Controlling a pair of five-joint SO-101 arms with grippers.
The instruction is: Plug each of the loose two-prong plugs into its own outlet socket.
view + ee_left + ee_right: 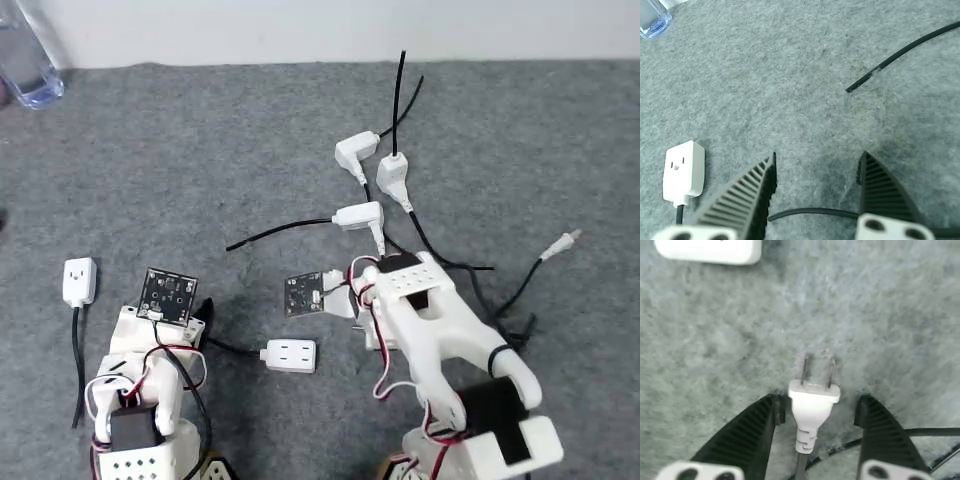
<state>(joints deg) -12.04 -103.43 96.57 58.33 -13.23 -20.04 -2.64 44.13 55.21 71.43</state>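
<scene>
High view: grey felt table (200, 150); left arm (140, 410) low at the near edge, right arm (450, 350) beside it, bent over a tangle of black cords (500, 310); white single outlet (79, 280) just beyond the left arm; white three-way outlet (290, 354) between the arms; three white corded blocks (360, 215) clustered farther up the table; loose plug (566, 240) well out past the right arm, prongs free.

Left wrist view: left gripper (817, 157) wide open, nothing in it; a black cord (810, 213) crosses the felt between its fingers; single outlet lies face up near one finger; clear bottle (652, 17) at the far edge.

Right wrist view: right gripper (818, 398) spread wide, fingers either side of a white two-prong plug (812, 405) flat on the felt, not clamped on it; prongs point away, toward a white outlet body (707, 250) farther on.
</scene>
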